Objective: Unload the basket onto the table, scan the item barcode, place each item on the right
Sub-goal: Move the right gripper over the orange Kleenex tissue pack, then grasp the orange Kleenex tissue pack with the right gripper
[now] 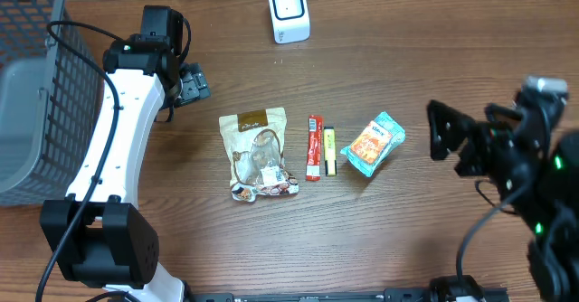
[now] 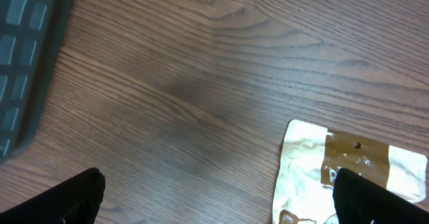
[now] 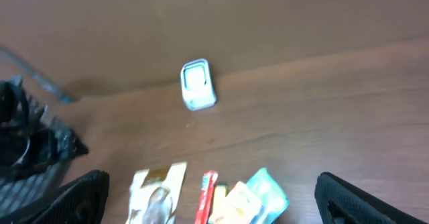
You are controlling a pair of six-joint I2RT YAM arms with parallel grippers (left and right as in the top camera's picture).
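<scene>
Four small things lie in a row in the middle of the brown wooden worktop (image 1: 407, 239). None of them is being held.

On the left is a see-through snack bag (image 1: 258, 153) with a brown label at its top. It lies flat. Just beside it is a thin red stick pack (image 1: 314, 146). A shorter yellow and black stick (image 1: 330, 151) lies right next to the red one. After a small gap comes a blue-green packet (image 1: 373, 143) with an orange picture on it, and it lies a bit crooked.

The white scanner (image 1: 289, 11) stands on its own at the far edge of the worktop, well apart from the row.

The left tool (image 1: 193, 83) is at the end of a white arm, up and to the left of the snack bag. Its fingers (image 2: 74, 200) are spread wide with only bare wood between them. One top corner of the bag shows by the other finger.

The right tool (image 1: 452, 139) is black and sits off to the right of the blue-green packet, not touching it. It is wide open too, and it holds nothing.

A grey mesh basket (image 1: 32, 112) sits at the left edge of the worktop, beside the white arm.
</scene>
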